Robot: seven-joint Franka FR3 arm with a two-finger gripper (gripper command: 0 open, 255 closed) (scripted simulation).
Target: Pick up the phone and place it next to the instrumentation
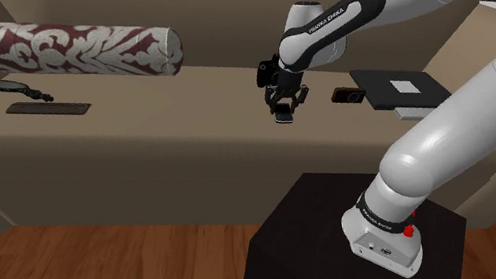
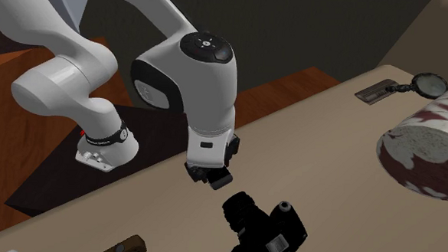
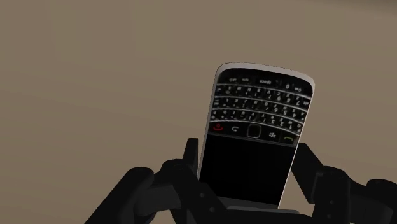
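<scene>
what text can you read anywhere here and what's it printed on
"FRANKA EMIKA": along the white arm, on its forearm, shoulder view.
Key labels on the phone clasped by the gripper: some readable, such as "space".
Print on the dark band near the arm's base: too small to read.

Patterned bolster (image 1: 86, 46) on the beige couch (image 1: 136, 150) — magnifying glass (image 2: 429, 84) near it

lower end of the phone (image 3: 254, 127) hidden within the gripper (image 3: 249, 159)
</scene>
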